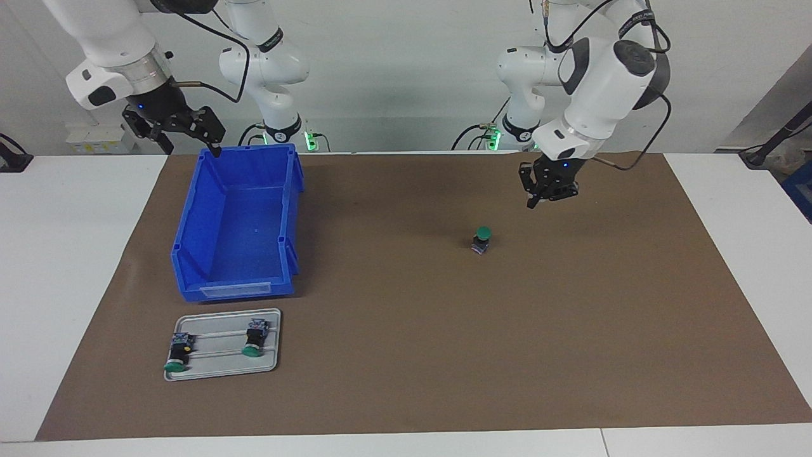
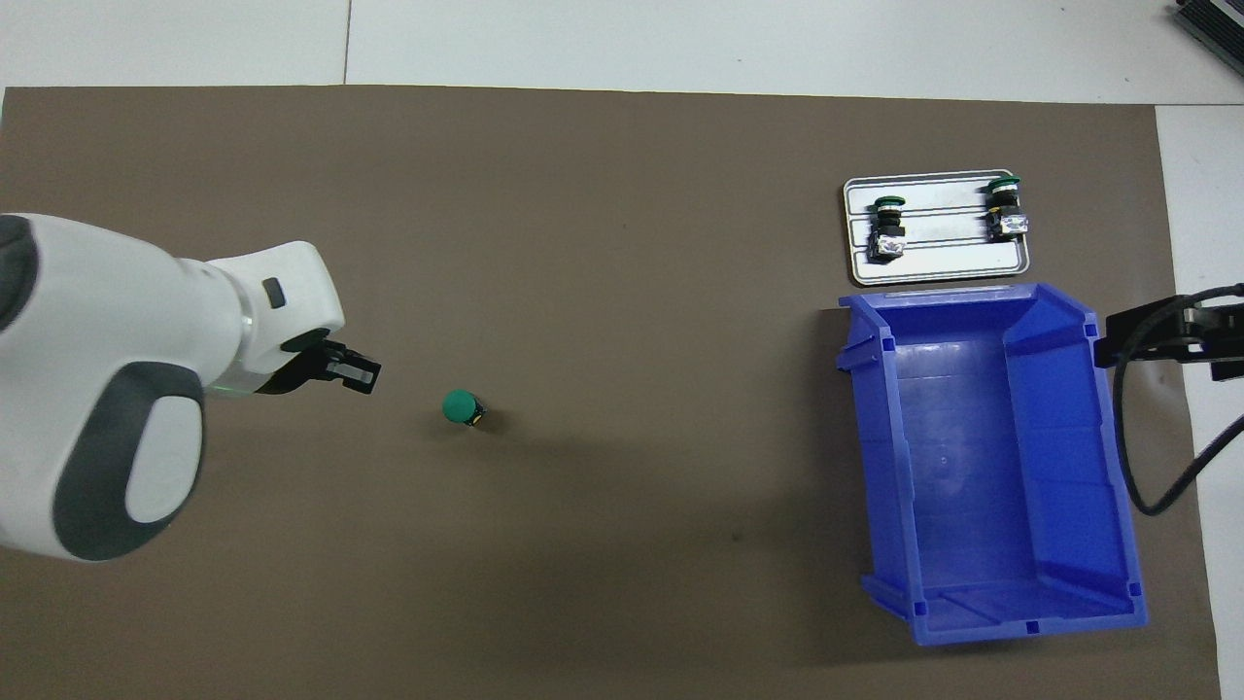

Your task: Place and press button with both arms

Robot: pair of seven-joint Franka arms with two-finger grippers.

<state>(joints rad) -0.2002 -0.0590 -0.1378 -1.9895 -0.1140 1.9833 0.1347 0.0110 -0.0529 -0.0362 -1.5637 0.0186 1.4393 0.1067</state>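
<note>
The button stands upright on the brown mat, green cap up; it also shows in the overhead view. My left gripper hangs pointing down over the mat, beside the button toward the left arm's end, clear of it and holding nothing. In the overhead view the left gripper shows just short of the button. My right gripper is open and empty, raised over the blue bin's end nearest the tray; it shows at the overhead view's edge.
An empty blue bin stands toward the right arm's end. Farther from the robots than the bin, a grey tray holds two like buttons lying on their sides.
</note>
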